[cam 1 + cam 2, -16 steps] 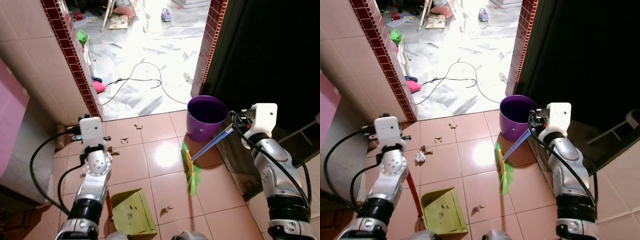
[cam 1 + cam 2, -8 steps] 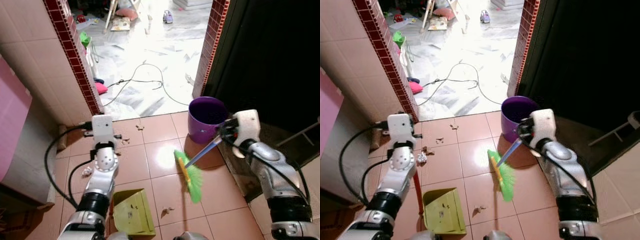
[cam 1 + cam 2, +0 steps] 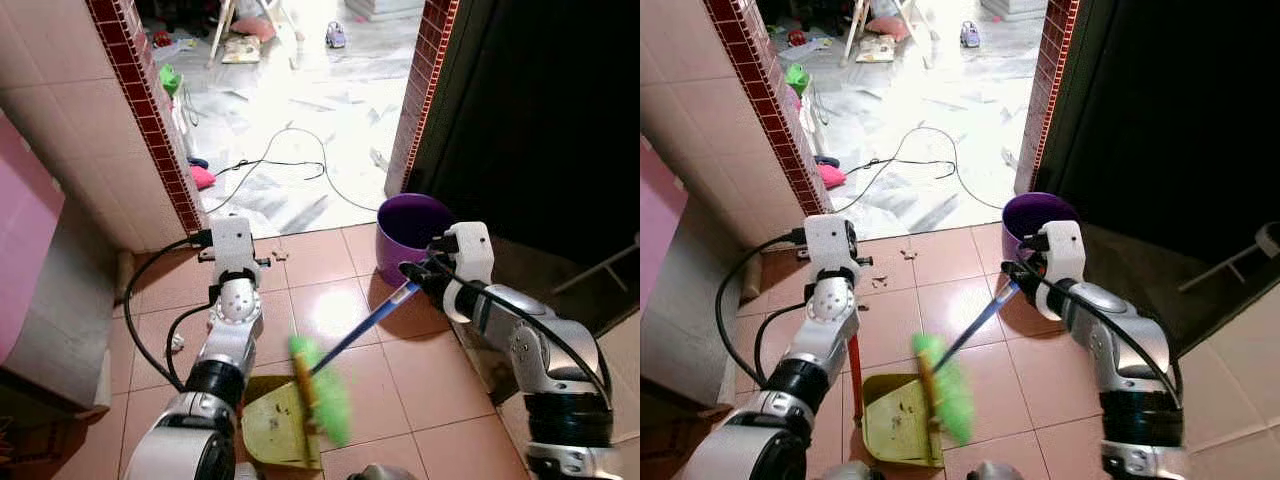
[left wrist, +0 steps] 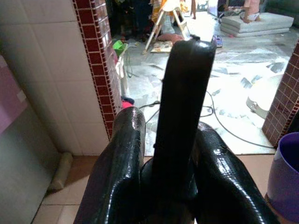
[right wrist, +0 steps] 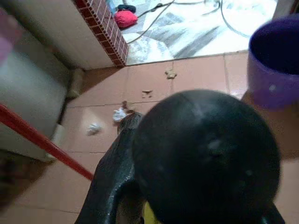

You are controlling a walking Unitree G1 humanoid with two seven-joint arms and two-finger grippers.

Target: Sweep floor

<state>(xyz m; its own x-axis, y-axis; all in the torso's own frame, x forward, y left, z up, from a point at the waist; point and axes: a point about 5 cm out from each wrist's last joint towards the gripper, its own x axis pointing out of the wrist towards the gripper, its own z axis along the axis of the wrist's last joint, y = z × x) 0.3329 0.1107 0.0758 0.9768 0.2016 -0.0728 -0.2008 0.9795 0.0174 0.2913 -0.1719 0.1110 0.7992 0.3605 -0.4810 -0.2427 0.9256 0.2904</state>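
Terracotta floor tiles (image 3: 890, 310) run up to a bright doorway, with a purple bucket (image 3: 1032, 225) by the brick post and scraps of litter (image 3: 906, 254) lying near the threshold. The right gripper (image 3: 1012, 272) is clamped round the blue handle of a green broom (image 3: 945, 392), whose bristles sit blurred at the mouth of the yellow dustpan (image 3: 895, 420), which the left gripper (image 4: 161, 154) steadies, closed on its upright handle. It looks like the pushing-in stroke; next I'd expect the broom to lift clear and reach for the remaining scraps by the doorway.
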